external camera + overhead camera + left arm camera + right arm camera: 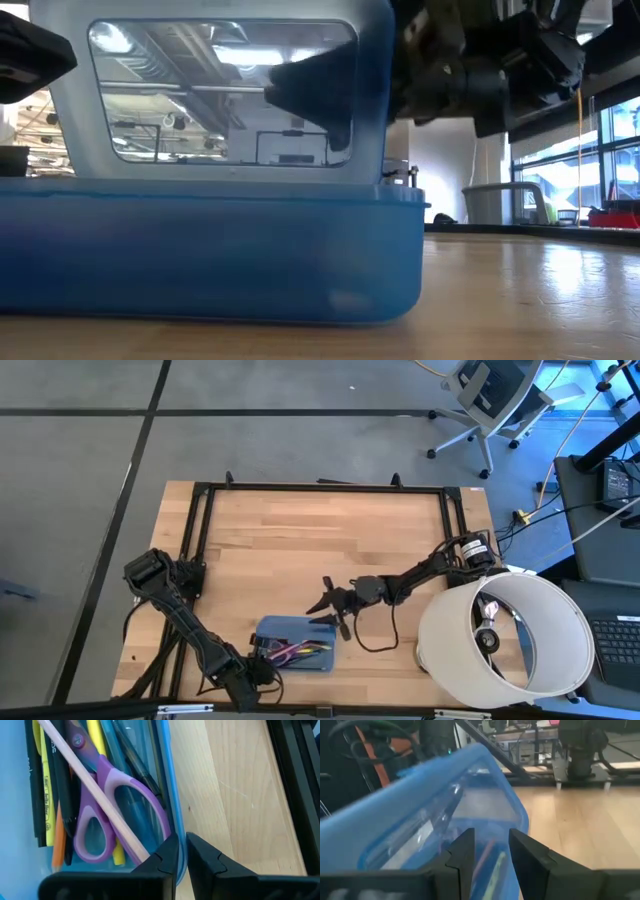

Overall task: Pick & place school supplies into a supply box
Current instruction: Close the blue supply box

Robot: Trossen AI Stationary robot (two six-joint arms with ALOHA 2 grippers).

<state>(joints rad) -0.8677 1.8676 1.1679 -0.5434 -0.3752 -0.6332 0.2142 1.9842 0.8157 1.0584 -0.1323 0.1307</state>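
The supply box (295, 648) is a translucent blue case near the table's near edge. Its lid (220, 90) stands raised on its far side. Inside lie purple-handled scissors (112, 795), a pale stick (92, 787), yellow and orange pencils (47, 810) and black pens (32, 785). My left gripper (255, 663) is at the box's left end, shut on its wall. My right gripper (335, 610) is open at the lid's right end. Its fingers (462, 852) both stand behind the lid. My left gripper (181, 857) pinches the box's near long wall (175, 827) close to its left end, one finger inside the box and one outside. The box rests flat on the table. My right gripper: I cannot tell whether its fingers touch the lid.
A large white drum (505, 635) stands on the table's right near corner, close beside my right arm. A black frame (320, 488) runs along the table's far edge and sides. Bare wood (300, 545) lies beyond the box.
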